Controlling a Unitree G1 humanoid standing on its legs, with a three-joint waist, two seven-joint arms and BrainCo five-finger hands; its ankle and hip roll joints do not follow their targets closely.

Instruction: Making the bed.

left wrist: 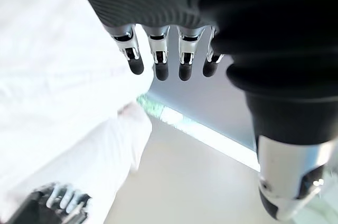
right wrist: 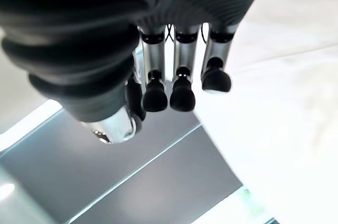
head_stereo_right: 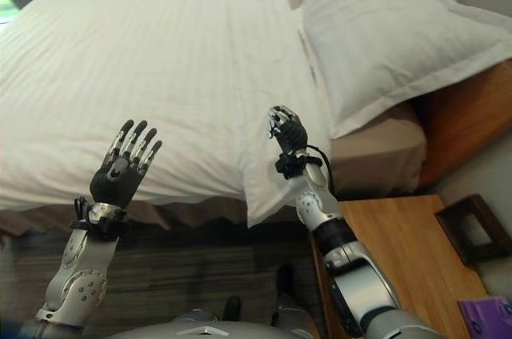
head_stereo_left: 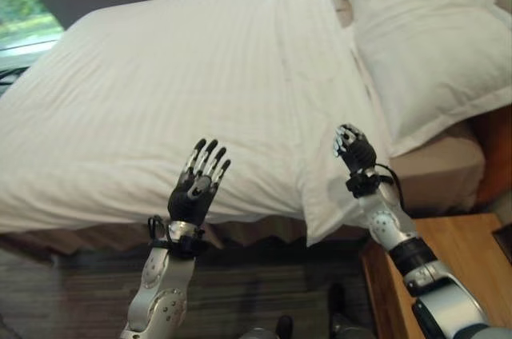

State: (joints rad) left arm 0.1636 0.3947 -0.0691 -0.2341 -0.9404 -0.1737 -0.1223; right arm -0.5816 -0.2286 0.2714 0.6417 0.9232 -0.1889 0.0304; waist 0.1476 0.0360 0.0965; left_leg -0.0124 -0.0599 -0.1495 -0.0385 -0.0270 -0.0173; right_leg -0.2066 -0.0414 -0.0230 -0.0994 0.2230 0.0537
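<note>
A white striped duvet covers the bed, with a turned-back band running across it below two white pillows. A corner of that band hangs over the near side of the bed. My left hand is raised in front of the bed's near edge, palm up and fingers straight and spread, holding nothing. My right hand is up beside the hanging corner, just below the pillows. Its fingers are curled toward the thumb, with no cloth between them.
A wooden nightstand stands at the lower right, carrying a dark frame and a purple item. The wooden headboard and the tan mattress side lie past the pillows. Dark wood-plank flooring runs along the bed.
</note>
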